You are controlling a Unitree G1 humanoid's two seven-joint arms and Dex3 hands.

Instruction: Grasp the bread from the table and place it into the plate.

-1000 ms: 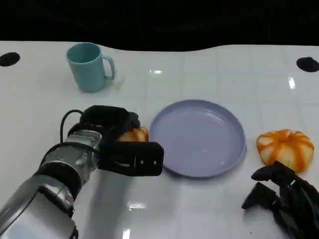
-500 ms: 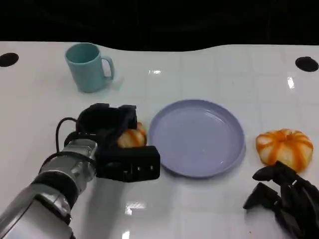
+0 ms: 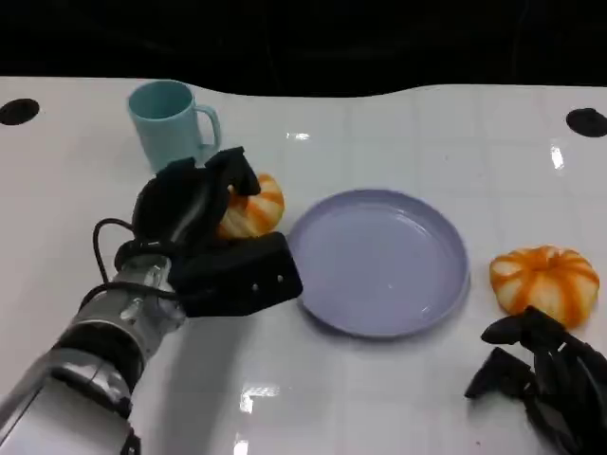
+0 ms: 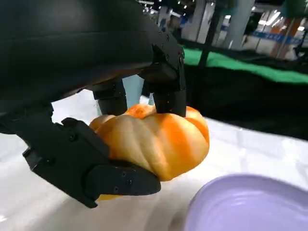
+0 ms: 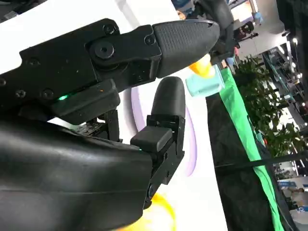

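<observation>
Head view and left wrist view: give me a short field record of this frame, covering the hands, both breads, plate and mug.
left hand: grips a bread, fingers wrapped around it
held bread: orange-striped, lifted, beside the plate, not over it
plate: lavender, nothing on it
second bread: on the table on the plate's far side from the held one
right hand: low near the second bread, holding nothing
mug: teal, upright, behind the left hand

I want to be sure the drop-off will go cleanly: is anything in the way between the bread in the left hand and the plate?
Nothing visible. The left hand grips the bread just beside the plate, whose rim lies right next to it in the left wrist view. The cup stands behind, off that path.
</observation>
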